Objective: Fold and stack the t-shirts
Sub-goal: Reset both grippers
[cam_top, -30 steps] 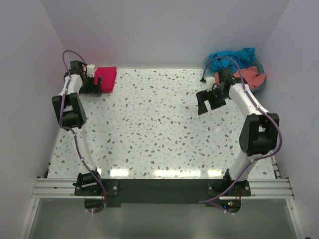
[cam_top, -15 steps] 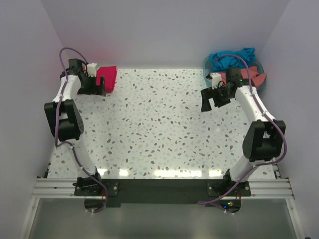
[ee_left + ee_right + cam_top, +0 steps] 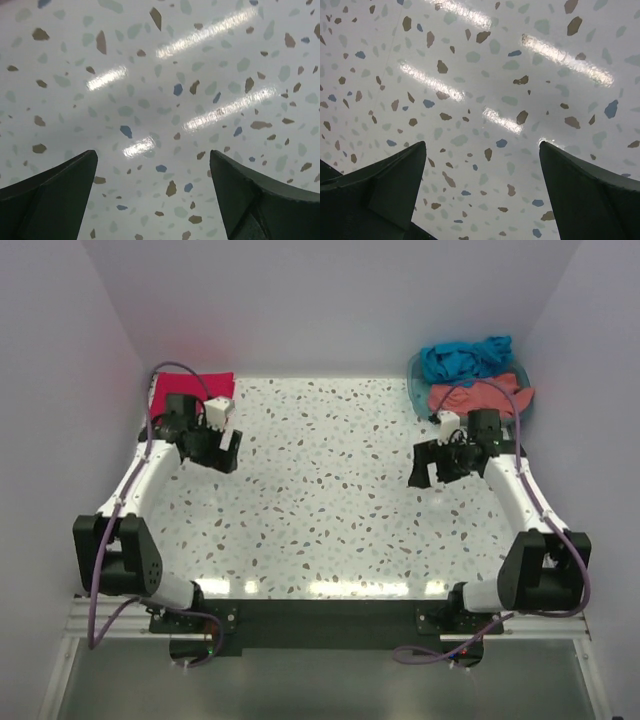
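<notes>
A crimson-pink t-shirt (image 3: 190, 390) lies folded flat at the table's far left corner. A teal-blue t-shirt (image 3: 462, 357) and a salmon-coral t-shirt (image 3: 480, 396) sit bunched in a basket (image 3: 414, 376) at the far right. My left gripper (image 3: 222, 454) hangs open over bare table, in front and to the right of the pink shirt. My right gripper (image 3: 428, 466) is open too, over bare table in front of the basket and to its left. Both wrist views show wide-apart dark fingers (image 3: 50, 190) (image 3: 590, 195) with only speckled tabletop between them.
The speckled terrazzo table (image 3: 320, 500) is hemmed by pale walls on three sides. The arm bases stand on a dark rail (image 3: 320, 620) at the near edge. Purple cables loop off both arms.
My left gripper has pulled back off the pink shirt toward the table's middle, leaving the shirt flat. My right gripper has drawn nearer, away from the basket, staying open.
</notes>
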Robot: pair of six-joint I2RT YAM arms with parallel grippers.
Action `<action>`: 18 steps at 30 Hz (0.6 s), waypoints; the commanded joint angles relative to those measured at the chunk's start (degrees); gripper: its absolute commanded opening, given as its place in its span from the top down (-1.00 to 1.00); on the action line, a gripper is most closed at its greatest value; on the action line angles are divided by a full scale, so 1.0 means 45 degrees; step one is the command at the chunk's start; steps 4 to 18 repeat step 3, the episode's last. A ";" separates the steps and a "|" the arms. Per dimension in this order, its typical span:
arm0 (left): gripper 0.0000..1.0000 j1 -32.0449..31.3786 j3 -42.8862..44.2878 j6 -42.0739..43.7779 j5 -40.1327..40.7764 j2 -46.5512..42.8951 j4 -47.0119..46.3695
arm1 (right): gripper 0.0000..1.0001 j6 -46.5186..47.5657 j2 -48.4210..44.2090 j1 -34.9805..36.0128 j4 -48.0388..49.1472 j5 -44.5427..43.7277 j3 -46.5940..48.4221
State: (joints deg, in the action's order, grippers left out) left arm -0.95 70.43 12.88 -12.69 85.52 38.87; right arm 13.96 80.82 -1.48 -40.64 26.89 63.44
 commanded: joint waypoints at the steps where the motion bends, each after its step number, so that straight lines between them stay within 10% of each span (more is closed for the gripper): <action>1: -1.00 -0.0140 -0.1177 -0.0031 -0.0187 -0.1459 -0.0960 | -0.97 -0.0367 -0.1141 -0.0024 0.0848 0.0605 -0.0717; 18: -1.00 -0.0121 -0.1316 -0.0186 -0.0208 -0.1795 -0.1021 | -0.97 -0.0386 -0.1473 -0.0024 0.0848 0.0605 -0.0933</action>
